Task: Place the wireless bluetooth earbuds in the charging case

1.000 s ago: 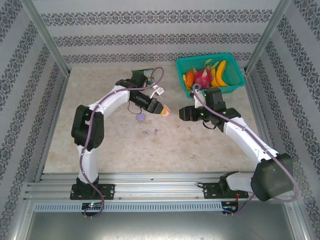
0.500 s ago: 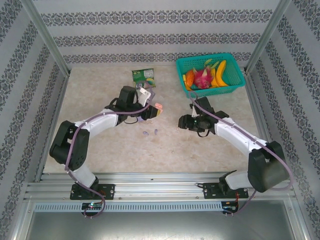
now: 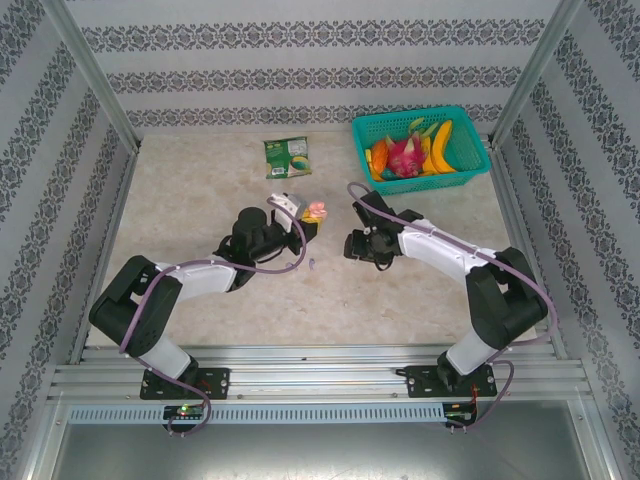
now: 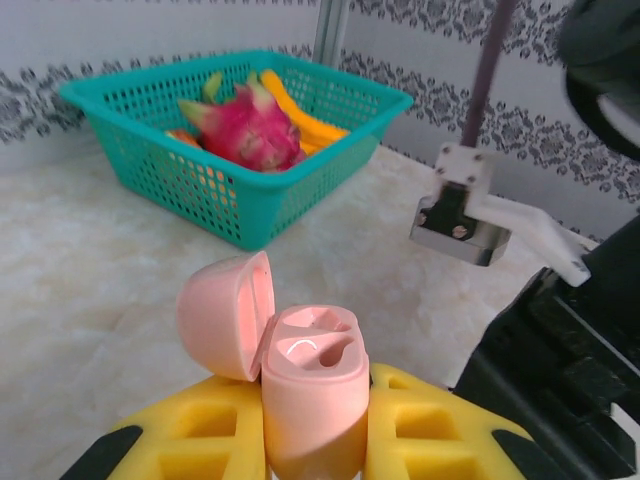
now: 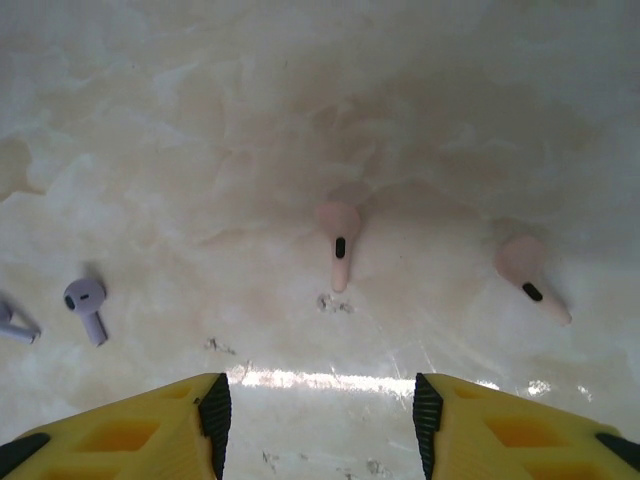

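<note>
Now your left gripper point(image 4: 312, 432) clamps the open charging case point(image 4: 305, 385), right gripper point(image 5: 320, 425) spread wide above the pink earbud point(image 5: 338, 245): descend off-centre and it could skitter away.

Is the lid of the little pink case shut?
No, the lid of the pink case is swung open to one side, so you can see its empty inside.

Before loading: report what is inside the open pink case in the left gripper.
The pink case in the left gripper shows two empty wells, nothing seated. The wells' depths and much of the lid's inside are hidden.
</note>
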Action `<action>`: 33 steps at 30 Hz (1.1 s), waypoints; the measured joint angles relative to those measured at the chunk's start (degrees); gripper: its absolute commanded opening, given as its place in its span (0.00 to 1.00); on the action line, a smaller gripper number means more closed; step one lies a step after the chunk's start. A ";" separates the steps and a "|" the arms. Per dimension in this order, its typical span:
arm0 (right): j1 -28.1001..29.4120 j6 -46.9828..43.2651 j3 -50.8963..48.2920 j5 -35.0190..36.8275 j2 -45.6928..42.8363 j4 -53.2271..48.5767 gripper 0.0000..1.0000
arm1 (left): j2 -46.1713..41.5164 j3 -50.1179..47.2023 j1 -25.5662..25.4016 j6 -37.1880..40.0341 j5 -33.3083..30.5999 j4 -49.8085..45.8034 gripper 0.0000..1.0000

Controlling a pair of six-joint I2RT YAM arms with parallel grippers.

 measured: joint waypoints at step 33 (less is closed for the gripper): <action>0.59 0.02 11.15 3.80 15.34 -5.20 0.36 | -3.19 -3.87 -0.11 4.76 -1.84 15.69 0.00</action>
